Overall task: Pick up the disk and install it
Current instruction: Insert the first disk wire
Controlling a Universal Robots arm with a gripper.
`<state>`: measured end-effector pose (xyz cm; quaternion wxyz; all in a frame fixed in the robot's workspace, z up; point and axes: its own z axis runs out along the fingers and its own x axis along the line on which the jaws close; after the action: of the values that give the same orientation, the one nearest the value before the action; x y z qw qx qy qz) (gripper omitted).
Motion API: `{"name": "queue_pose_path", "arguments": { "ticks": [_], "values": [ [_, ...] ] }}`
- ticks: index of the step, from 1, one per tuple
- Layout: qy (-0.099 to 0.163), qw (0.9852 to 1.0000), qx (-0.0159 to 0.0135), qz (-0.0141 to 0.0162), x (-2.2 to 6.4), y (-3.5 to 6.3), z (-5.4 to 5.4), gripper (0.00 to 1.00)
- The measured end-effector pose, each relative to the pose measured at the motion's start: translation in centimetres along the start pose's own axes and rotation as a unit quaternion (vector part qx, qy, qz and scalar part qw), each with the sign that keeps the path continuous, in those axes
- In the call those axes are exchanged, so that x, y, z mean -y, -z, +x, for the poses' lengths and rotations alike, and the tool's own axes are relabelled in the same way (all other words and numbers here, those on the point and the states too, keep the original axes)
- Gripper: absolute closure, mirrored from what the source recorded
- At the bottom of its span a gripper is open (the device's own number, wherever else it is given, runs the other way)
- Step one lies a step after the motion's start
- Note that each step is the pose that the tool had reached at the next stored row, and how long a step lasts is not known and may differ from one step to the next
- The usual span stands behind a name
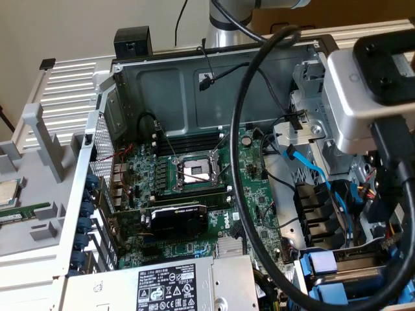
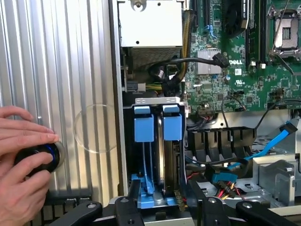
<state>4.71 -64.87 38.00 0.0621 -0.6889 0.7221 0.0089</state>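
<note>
The gripper [image 2: 167,214] was seen in the wrist view poised at the mouth of the drive bay [image 2: 157,100]; whether it was clamped on anything could not be told. The disk [image 2: 150,193] stood on edge in that bay, the near end of its bright blue plastic frame just beside the gripper. A second blue carrier [image 2: 172,126] was packed close alongside it. The bay was walled by thin sheet-metal edges, and little free room was left to either side. Beyond one wall a ribbed silver panel [image 2: 70,70] lay flat and open. On it a black round knob [image 2: 40,157] with a blue ring was held by a person's hand [image 2: 16,188]. Beyond the other wall a blue cable [image 2: 287,128] was strung among black leads over stamped steel.

In the exterior view, the open case [image 1: 130,84] was shown with its green motherboard [image 1: 253,194] at centre and the square processor socket [image 1: 194,170] upon it. A thick black cable [image 1: 235,162] was looped across from twelve to five o'clock. The arm's silver wrist block [image 1: 356,91] was held at two o'clock. Blue frames [image 1: 322,264] were seen below it at five o'clock; the disk could not be told apart among them.
</note>
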Motion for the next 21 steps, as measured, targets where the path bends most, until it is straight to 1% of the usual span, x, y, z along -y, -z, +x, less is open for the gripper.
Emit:
{"name": "queue_pose_path", "arguments": {
  "ticks": [2, 6, 7, 8, 9, 11, 12, 14, 15, 17, 21],
  "values": [
    [0.008, 1.0, 0.0024, -0.0009, 0.0, -0.01, 0.0, 0.49],
    [0.02, 0.9998, 0.0104, -0.0024, 0.01, -0.02, 0.07, 0.49],
    [0.021, 0.9997, 0.0114, -0.0025, 0.0, -0.02, 0.1, 0.49],
    [0.021, 0.9997, 0.0132, -0.0027, 0.0, -0.02, 0.12, 0.49],
    [0.023, 0.9996, 0.0171, -0.0029, 0.01, -0.03, 0.15, 0.49],
    [0.028, 0.9992, 0.0272, -0.0038, 0.01, -0.03, 0.15, 0.49],
    [0.031, 0.999, 0.0314, -0.0043, 0.01, -0.04, 0.15, 0.49],
    [0.036, 0.9987, 0.037, -0.005, 0.01, -0.06, 0.17, 0.49],
    [0.037, 0.9985, 0.0385, -0.0053, 0.01, -0.08, 0.2, 0.49],
    [0.041, 0.9983, 0.04, -0.0058, 0.05, -0.09, 0.3, 0.49],
    [0.048, 0.998, 0.0413, -0.0067, 0.3, -0.2, 0.56, 0.49]
  ]
}}
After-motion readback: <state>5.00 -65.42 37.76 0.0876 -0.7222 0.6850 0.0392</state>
